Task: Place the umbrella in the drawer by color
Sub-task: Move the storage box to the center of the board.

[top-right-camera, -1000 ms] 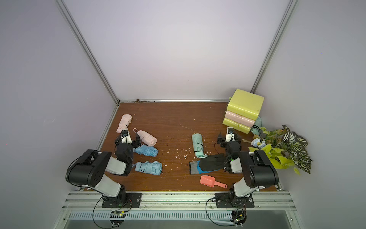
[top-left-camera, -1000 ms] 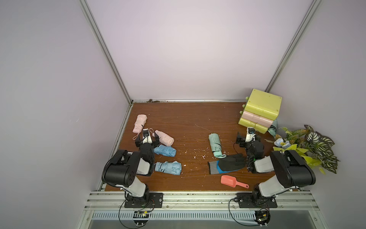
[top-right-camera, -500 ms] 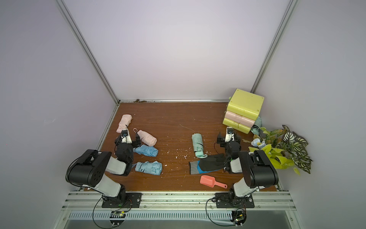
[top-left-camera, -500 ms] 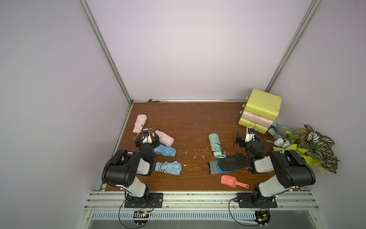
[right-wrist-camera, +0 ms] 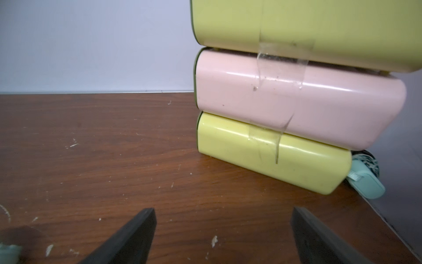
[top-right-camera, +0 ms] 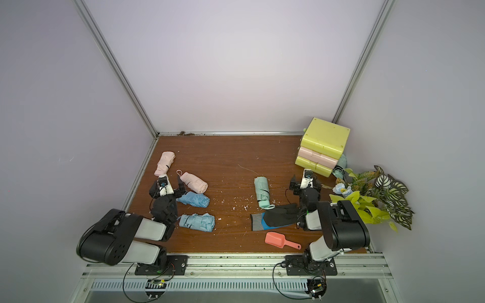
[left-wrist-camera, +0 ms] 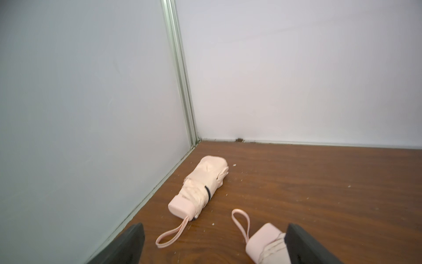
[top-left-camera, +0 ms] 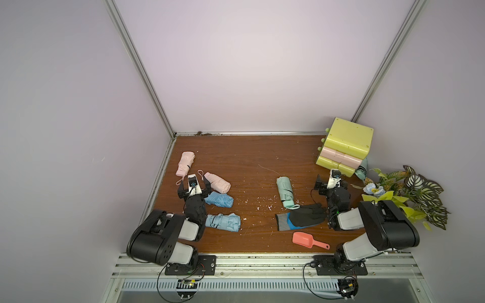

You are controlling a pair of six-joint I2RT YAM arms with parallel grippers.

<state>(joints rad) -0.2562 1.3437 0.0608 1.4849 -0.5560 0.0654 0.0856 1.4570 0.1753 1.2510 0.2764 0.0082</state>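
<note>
The left gripper [top-left-camera: 194, 186] stands wide open and empty at the left of the table [top-left-camera: 252, 157]. One pink umbrella [top-left-camera: 217, 182] lies just beside it on the right, and another pink umbrella [top-left-camera: 185, 163] lies farther off. The right gripper [top-left-camera: 331, 182], equally spread and empty, faces the drawers [top-left-camera: 343, 147] at far right.

- Brown wooden tabletop [top-left-camera: 249, 157] (flecked with white crumbs [top-left-camera: 262, 207])
- Far pink folded umbrella [top-left-camera: 185, 163], near pink folded umbrella [top-left-camera: 217, 182]
- Smooth blue folded umbrella [top-left-camera: 219, 199], rumpled blue folded umbrella [top-left-camera: 223, 222]
- Mint-green folded umbrella [top-left-camera: 284, 191]
- Black-and-blue knit glove [top-left-camera: 301, 219]
- Coral plastic scoop [top-left-camera: 304, 239]
- Yellow-and-pink plastic drawer stack [top-left-camera: 343, 149]
</note>
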